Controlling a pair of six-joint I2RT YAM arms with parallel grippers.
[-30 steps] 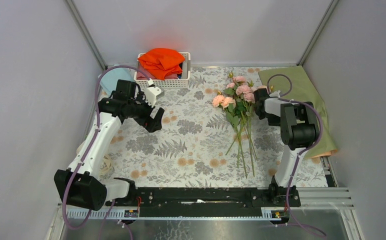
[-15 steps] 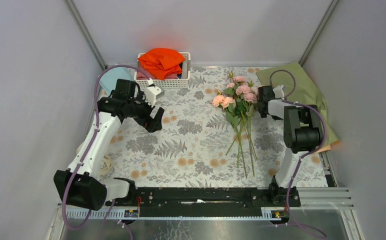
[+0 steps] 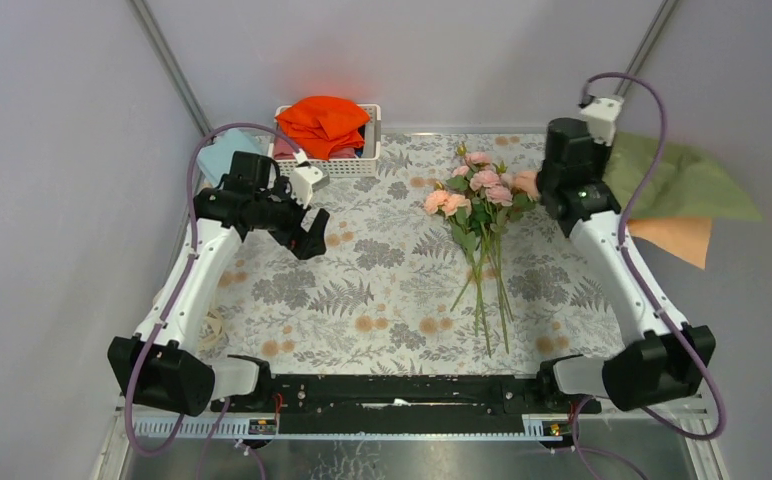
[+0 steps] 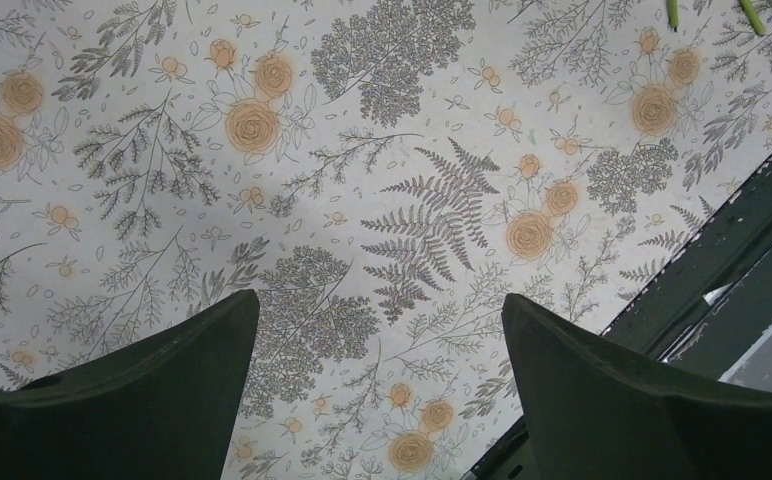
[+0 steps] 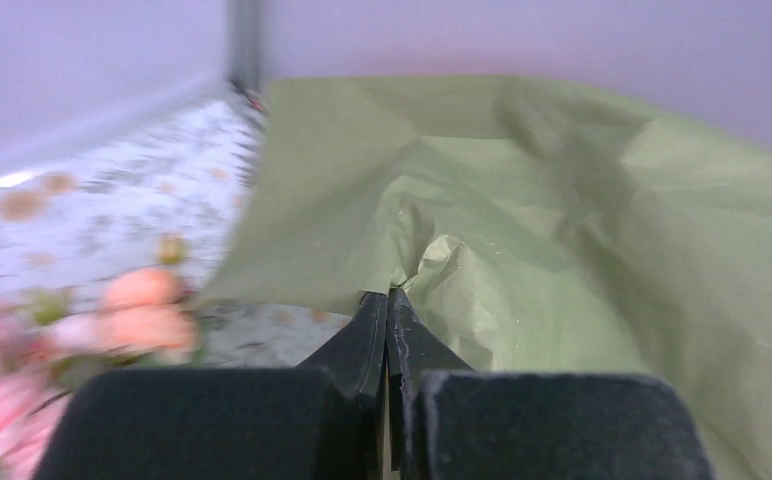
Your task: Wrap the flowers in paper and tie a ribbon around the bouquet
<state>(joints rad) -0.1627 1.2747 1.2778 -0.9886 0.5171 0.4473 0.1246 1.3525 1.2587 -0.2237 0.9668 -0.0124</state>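
Note:
The flowers (image 3: 477,200) lie on the floral table cover right of centre, pink blooms far, stems toward me; their blooms blur at the left of the right wrist view (image 5: 142,310). My right gripper (image 5: 389,295) is shut on a crumpled edge of the paper (image 5: 562,220). The sheet hangs lifted at the far right (image 3: 682,180), olive green with a peach face (image 3: 677,238) below. In the top view the wrist hides those jaws. My left gripper (image 4: 380,305) hovers open over the bare cover (image 3: 312,235). A cream ribbon (image 3: 212,328) lies by the left arm. The bouquet is in view.
A white basket (image 3: 347,165) with bright orange cloth (image 3: 322,117) stands at the far middle-left, a light-blue cloth (image 3: 224,155) beside it. Grey walls close in on three sides. The black base rail (image 3: 392,392) runs along the near edge.
The right gripper closed on the paper's edge, and the arm swung up and back, lifting the sheet off the table at the right. The left arm stayed where it was.

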